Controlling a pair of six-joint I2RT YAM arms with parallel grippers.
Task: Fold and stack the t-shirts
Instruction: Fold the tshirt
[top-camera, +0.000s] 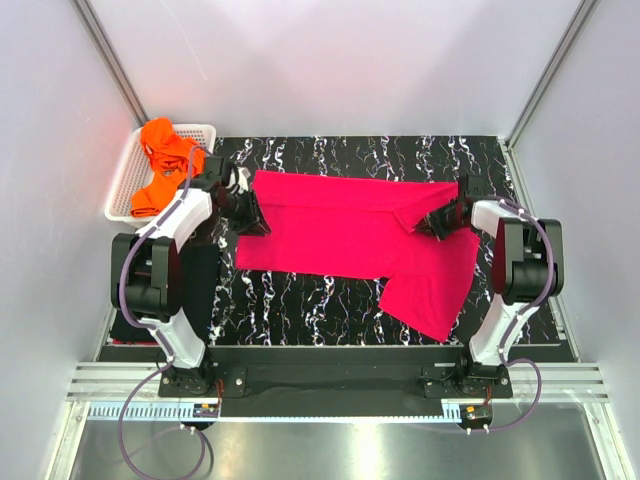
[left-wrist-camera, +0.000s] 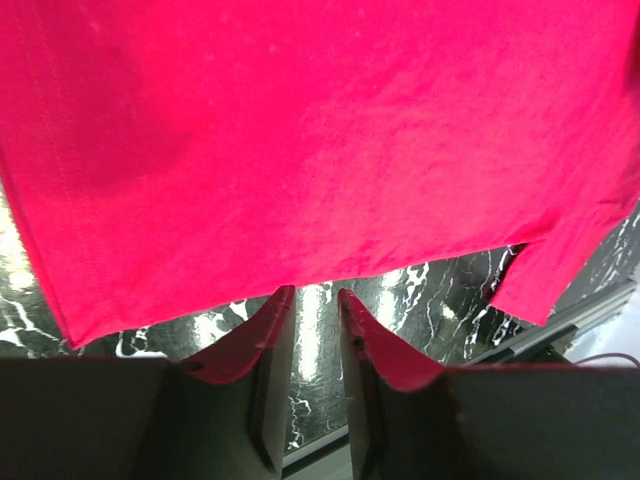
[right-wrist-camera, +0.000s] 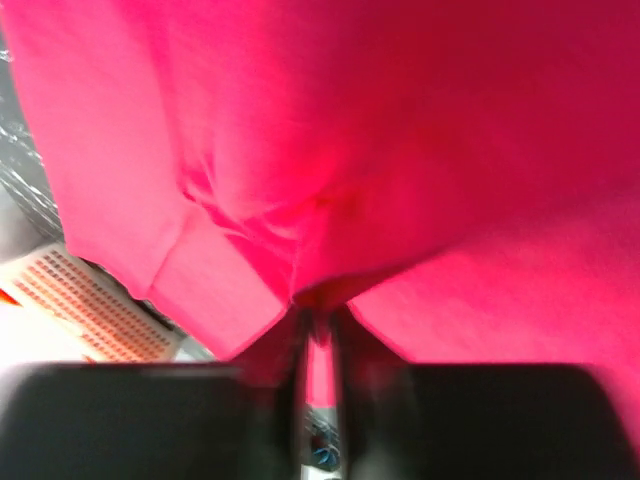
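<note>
Cloth of one colour covers much of the black veined mat (top-camera: 300, 295): the pink t-shirt (top-camera: 340, 225) lies spread out flat from left to right, with one flap reaching toward the near right corner of the mat.

The left claw (top-camera: 250, 212) sits at the shirt's left edge. In its wrist view the two fingers (left-wrist-camera: 270, 330) stand a little apart, with mat showing in the gap between them. The shirt's edge lies right at their tips. Whether any of that edge is caught I cannot tell.

The right claw (top-camera: 432, 222) is on the shirt's right part, over a crease in the fabric. Its wrist view is blurred, yet the fingers (right-wrist-camera: 297, 390) are pressed almost together, with pink cloth in the slit between them. The fabric bunches into folds just beyond the tips, so this claw is pinching the pink t-shirt.

At the far left, off the mat, a white lattice basket (top-camera: 122, 190) holds crumpled orange t-shirts (top-camera: 165, 150), well apart from the pink one.
</note>
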